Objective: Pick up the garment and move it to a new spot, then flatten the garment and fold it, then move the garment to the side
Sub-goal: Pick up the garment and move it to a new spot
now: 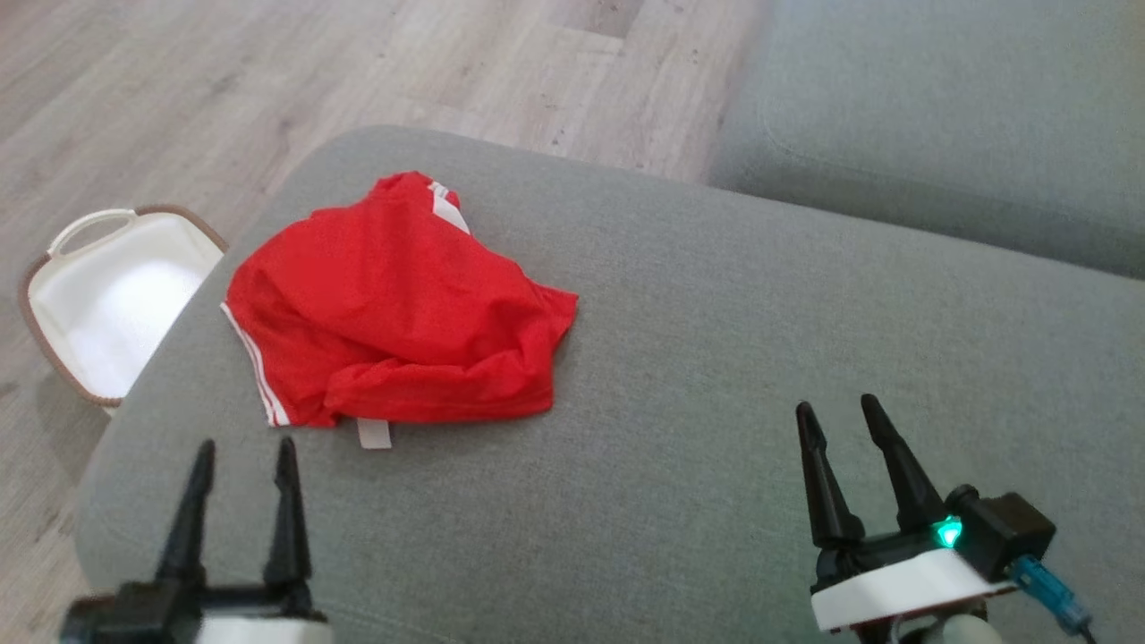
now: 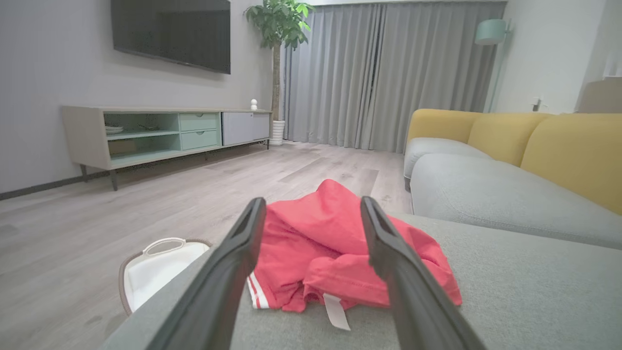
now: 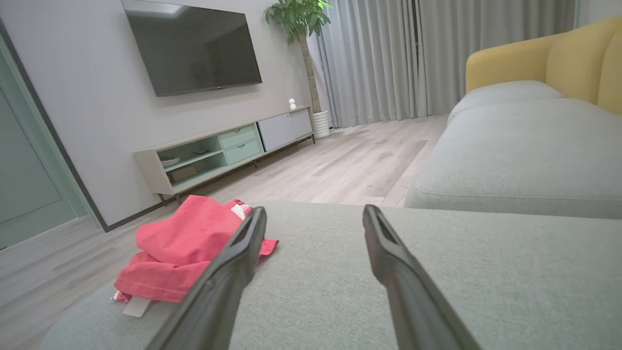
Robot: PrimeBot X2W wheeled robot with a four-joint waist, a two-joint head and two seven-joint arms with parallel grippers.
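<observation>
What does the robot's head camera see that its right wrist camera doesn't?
Head camera, not right wrist: the white basket and the left gripper, open. Right wrist, not head: the TV, the plant, the curtains and the yellow sofa back. Both: the red garment crumpled on the grey cushion, and the open right gripper.

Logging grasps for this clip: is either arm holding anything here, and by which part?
Nothing is held. Both arms' jaws stand open and empty, short of the crumpled red garment on the grey cushion.
</observation>
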